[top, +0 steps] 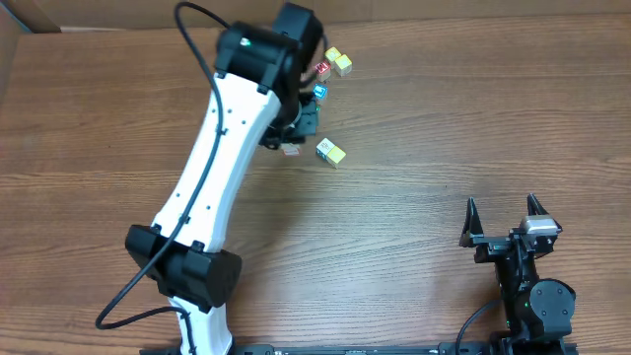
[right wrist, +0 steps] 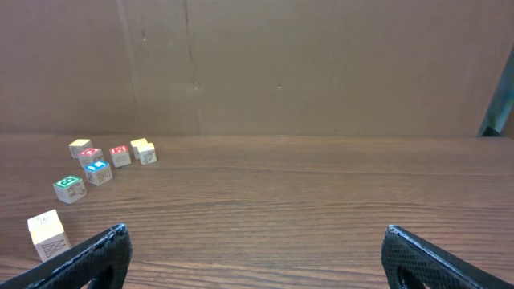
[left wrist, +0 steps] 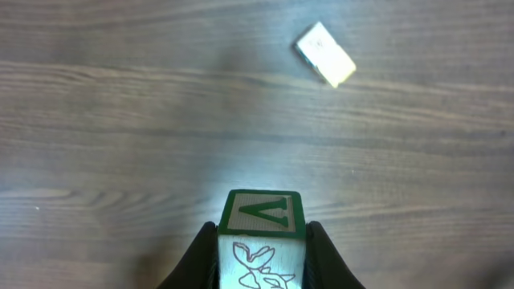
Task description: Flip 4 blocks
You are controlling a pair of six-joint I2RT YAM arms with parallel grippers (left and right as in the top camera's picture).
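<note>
Left wrist view, left end effector [left wrist: 261,241] clamping green-lettered block [left wrist: 263,215]

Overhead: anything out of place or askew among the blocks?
Nothing damaged or spilled. One yellow-sided block lies alone, apart from the cluster, turned askew to the grain of the table. The left gripper is shut on a green-lettered block.

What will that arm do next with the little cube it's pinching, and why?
Probably turn the wrist and lower the small wooden cube with a green-framed letter onto the wooden table on a different face, then let go. The left gripper has its jaws shut on the cube's sides, and bare wood lies below, well apart from the pale cube with a yellow side.
</note>
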